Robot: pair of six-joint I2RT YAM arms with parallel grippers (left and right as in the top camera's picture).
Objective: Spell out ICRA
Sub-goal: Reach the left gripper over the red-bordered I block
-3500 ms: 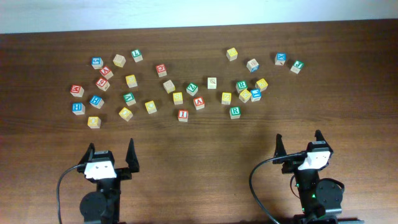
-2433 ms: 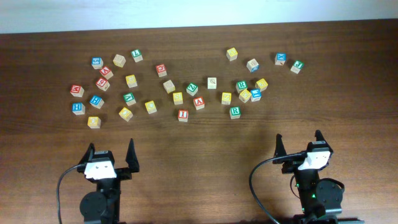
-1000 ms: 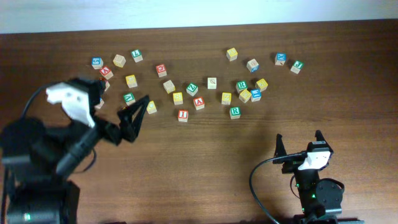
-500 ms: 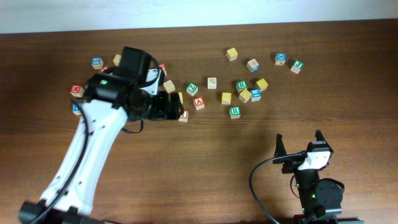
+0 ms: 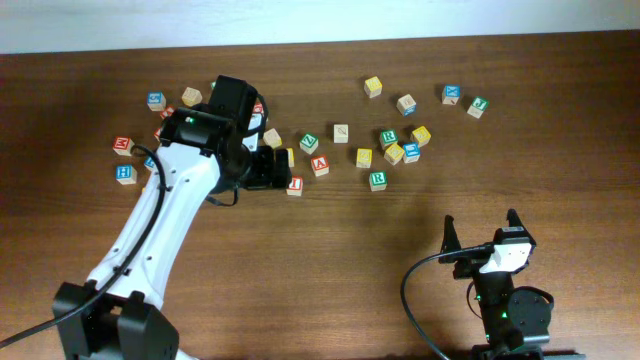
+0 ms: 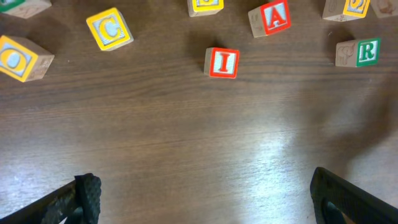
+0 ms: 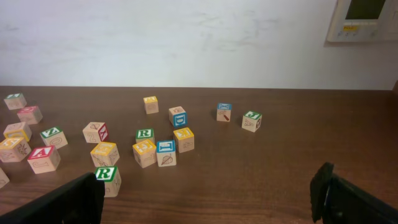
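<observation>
The red I cube (image 6: 222, 62) lies just ahead of my open, empty left gripper (image 6: 205, 205). The yellow C cube (image 6: 109, 28) is to its far left, the red A cube (image 6: 269, 17) to its far right, and a green R cube (image 6: 360, 52) further right. In the overhead view the left gripper (image 5: 268, 170) hovers beside the I cube (image 5: 294, 184), with A (image 5: 320, 165) and R (image 5: 377, 180) to the right; the arm hides C. My right gripper (image 5: 480, 232) is open and empty near the front edge, and its wrist view shows R (image 7: 107, 177) and A (image 7: 42, 155).
Many other letter cubes are scattered across the far half of the table, among them a second green R (image 5: 388, 138), a yellow O (image 6: 22, 58) and blue cubes (image 5: 451, 94). Bare wood lies between the cubes and the table's front edge.
The left arm has swung up from its rest spot at the front left and reached out over the cubes, ending beside the I cube. The right arm has not moved.
</observation>
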